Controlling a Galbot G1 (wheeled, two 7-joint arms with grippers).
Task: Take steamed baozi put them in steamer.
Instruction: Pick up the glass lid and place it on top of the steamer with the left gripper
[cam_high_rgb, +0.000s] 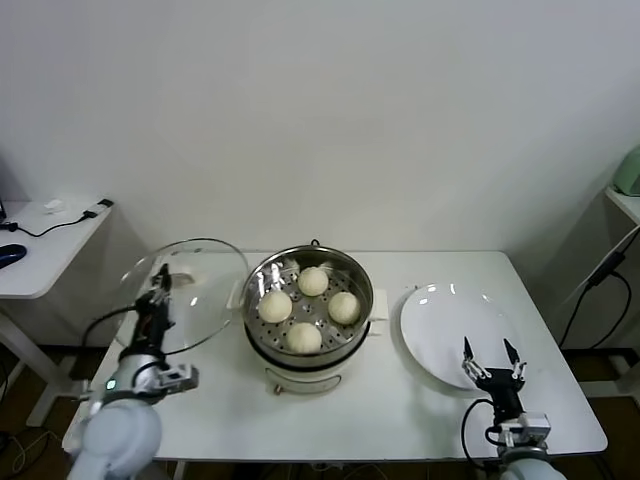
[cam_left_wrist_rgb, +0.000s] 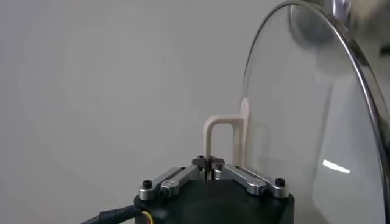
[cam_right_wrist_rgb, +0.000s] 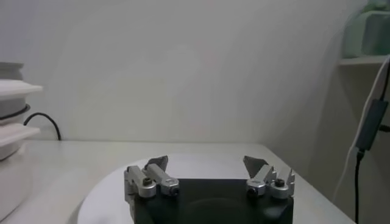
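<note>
Four cream-white baozi (cam_high_rgb: 304, 309) sit on the perforated tray inside the round steel steamer (cam_high_rgb: 262, 342) at the table's middle. My left gripper (cam_high_rgb: 156, 290) is shut on the white handle (cam_left_wrist_rgb: 214, 137) of the round glass lid (cam_high_rgb: 196, 285) and holds the lid tilted on edge, left of the steamer. In the left wrist view the gripper (cam_left_wrist_rgb: 209, 162) pinches the handle's leg, with the lid (cam_left_wrist_rgb: 317, 109) beside it. My right gripper (cam_high_rgb: 490, 356) is open and empty over the near edge of the white plate (cam_high_rgb: 445, 320); it also shows in the right wrist view (cam_right_wrist_rgb: 206, 164).
The white plate (cam_right_wrist_rgb: 195, 164) is bare, right of the steamer. The steamer's base (cam_right_wrist_rgb: 12, 158) shows at one edge of the right wrist view. A side desk (cam_high_rgb: 45, 245) with cables stands at far left. A cable hangs at far right (cam_high_rgb: 600, 280).
</note>
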